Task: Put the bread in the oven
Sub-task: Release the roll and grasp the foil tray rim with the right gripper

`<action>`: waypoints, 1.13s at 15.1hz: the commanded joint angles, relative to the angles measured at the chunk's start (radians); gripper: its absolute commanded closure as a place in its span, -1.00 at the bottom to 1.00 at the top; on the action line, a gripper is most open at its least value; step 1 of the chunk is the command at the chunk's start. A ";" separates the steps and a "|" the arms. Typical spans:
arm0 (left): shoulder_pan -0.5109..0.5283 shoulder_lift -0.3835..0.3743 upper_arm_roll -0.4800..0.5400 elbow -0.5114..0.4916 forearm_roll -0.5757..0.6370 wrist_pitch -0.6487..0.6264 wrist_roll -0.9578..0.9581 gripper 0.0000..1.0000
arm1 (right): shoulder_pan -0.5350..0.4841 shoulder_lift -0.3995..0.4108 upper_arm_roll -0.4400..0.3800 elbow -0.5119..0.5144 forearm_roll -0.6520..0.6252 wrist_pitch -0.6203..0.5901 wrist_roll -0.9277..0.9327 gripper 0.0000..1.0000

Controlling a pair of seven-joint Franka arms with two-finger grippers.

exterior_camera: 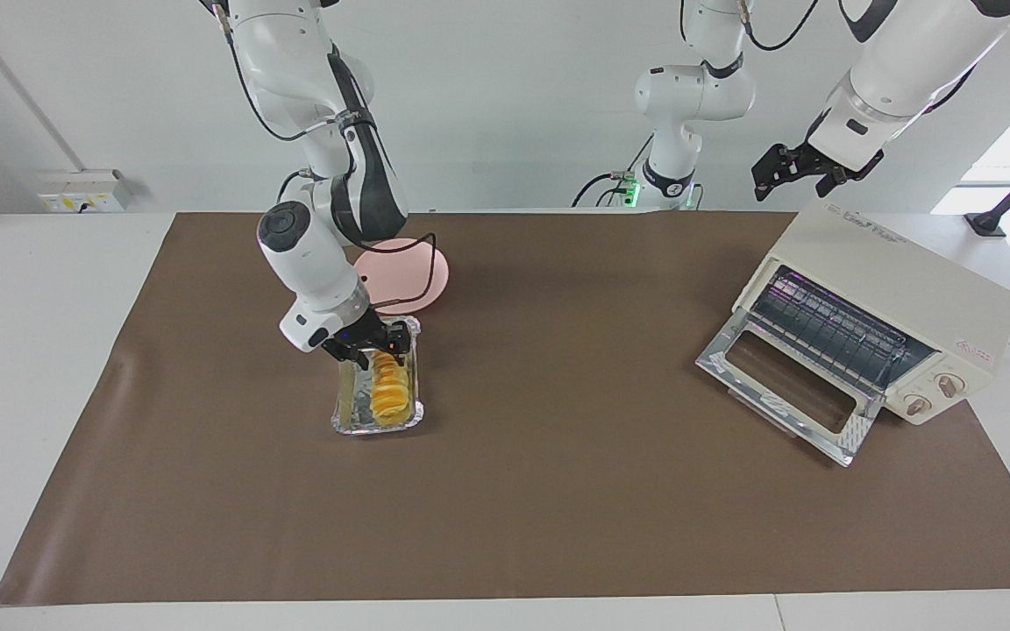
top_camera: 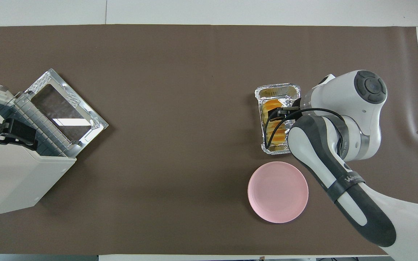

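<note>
while the right gripper (exterior_camera: pixel 378 349) sits low in the foil tray (exterior_camera: pixel 343 412), we note its jaws straddling the middle of the bread (exterior_camera: pixel 389 393), one finger at each side of the loaf. we cannot tell whether the jaws have closed on it or only bracket it, so we record no grip. the bread lies inside the foil tray, its length running along the tray, with the ridged yellow-orange segments showing past the gripper toward both ends of the tray.

taking the foil tray as our landmark: the pink plate (exterior_camera: pixel 422 280) lies just beside it, nearer to the robots, and we see the two apart in the overhead view. the oven (exterior_camera: pixel 899 298) stands well apart from the tray, toward the left arm's end of the bench, on the brown mat (exterior_camera: pixel 558 491). its glass door (exterior_camera: pixel 785 386) is dropped open, and the wire rack (exterior_camera: pixel 838 329) shows inside. two round knobs (exterior_camera: pixel 935 394) sit on its front panel beside the door opening.

the left gripper (exterior_camera: pixel 801 171) hangs in the air over the top of the oven, well apart from the tray, and that arm waits. its jaws look parted and hold nothing.
</note>
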 commanded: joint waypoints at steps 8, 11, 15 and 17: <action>0.017 -0.032 -0.011 -0.035 -0.010 0.015 -0.007 -1.00 | -0.108 0.016 0.007 -0.073 0.028 0.019 -0.048 -0.23; 0.015 -0.032 -0.011 -0.035 -0.010 0.015 -0.007 -1.00 | -0.109 0.016 0.007 -0.082 0.057 0.024 -0.051 0.54; 0.017 -0.032 -0.011 -0.035 -0.010 0.015 -0.007 -1.00 | -0.097 0.012 0.009 -0.073 0.058 0.009 -0.052 1.00; 0.015 -0.032 -0.011 -0.035 -0.010 0.015 -0.007 -1.00 | -0.095 -0.002 0.013 -0.056 0.057 -0.017 -0.055 1.00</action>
